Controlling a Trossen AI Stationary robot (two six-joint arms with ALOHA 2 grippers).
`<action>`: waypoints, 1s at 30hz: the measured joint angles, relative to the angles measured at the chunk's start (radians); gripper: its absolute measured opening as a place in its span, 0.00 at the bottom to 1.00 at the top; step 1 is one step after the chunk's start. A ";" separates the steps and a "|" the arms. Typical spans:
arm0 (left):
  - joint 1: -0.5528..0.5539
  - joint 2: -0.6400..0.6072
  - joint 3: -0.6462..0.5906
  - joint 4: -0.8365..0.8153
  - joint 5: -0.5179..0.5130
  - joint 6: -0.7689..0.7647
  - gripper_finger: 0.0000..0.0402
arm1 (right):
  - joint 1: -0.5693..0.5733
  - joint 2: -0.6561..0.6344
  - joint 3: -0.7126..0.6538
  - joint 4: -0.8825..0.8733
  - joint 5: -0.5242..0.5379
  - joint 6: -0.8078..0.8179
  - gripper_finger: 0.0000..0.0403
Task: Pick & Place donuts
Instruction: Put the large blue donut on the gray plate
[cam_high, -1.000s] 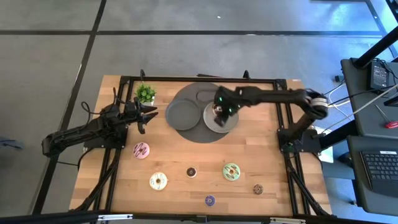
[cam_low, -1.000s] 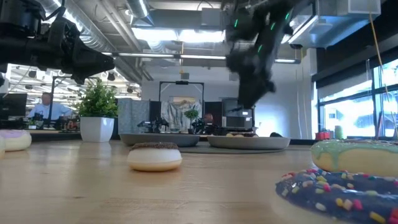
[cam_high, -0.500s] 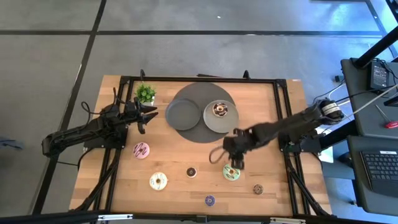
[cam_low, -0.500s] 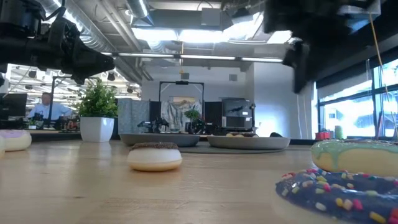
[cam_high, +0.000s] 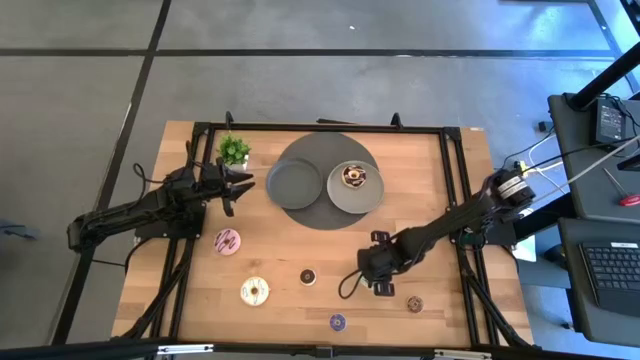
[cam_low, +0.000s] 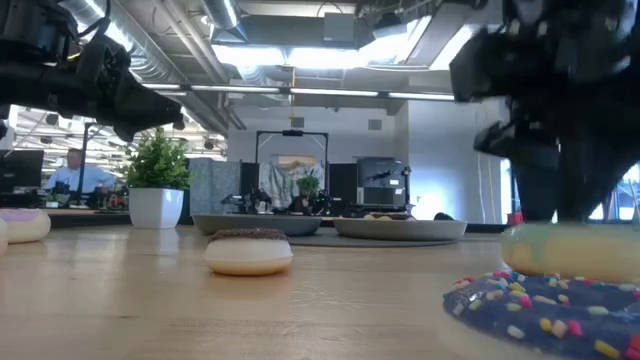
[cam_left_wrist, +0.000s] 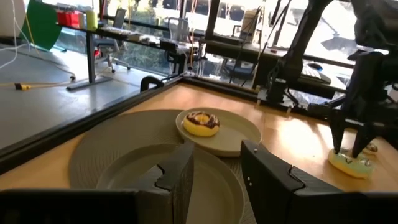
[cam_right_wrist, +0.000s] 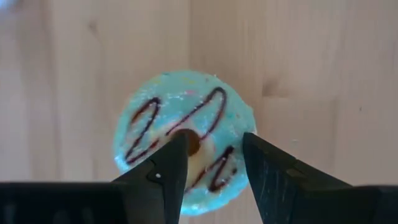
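Well toward the front of the worktop (cam_high: 300, 225) from the grey plates, the right gripper (cam_right_wrist: 208, 163) stands straight down over the green donut (cam_right_wrist: 184, 135), its two fingers part open over the top of the ring, not yet around it, nothing gripped. In the high view the right gripper (cam_high: 377, 270) covers that donut completely; the left wrist view shows the fingertips at the top of it, above the wood.

The step in hand looks like the grasp itself. To do it well, the gripper should stay centred so the fingers meet the ring's outer wall evenly, sink low enough to catch its side rather than skid over the frosting, then squeeze gently, since a small toy ring could squirt sideways under a lopsided pinch.

One chocolate-drizzled donut (cam_high: 354, 177) already sits on the small plate (cam_high: 368, 194), which lies behind the green donut on the large round mat (cam_high: 300, 208). The pink donut (cam_high: 227, 241), cream donut (cam_high: 254, 291), dark mini (cam_high: 308, 276), purple mini (cam_high: 337, 322) and tan mini (cam_high: 414, 304) remain on the wood. The left gripper (cam_high: 241, 184) waits open beside the potted plant (cam_high: 234, 150).
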 joint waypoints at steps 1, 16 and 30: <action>0.000 0.000 0.000 -0.001 0.000 0.000 0.32 | 0.000 0.014 0.000 0.001 0.005 0.001 0.39; 0.000 0.000 0.000 -0.006 0.000 0.000 0.32 | -0.002 0.023 0.011 -0.029 0.012 0.004 0.20; 0.000 0.000 0.000 -0.007 0.000 0.000 0.32 | -0.165 -0.137 0.076 -0.265 0.194 -0.029 0.10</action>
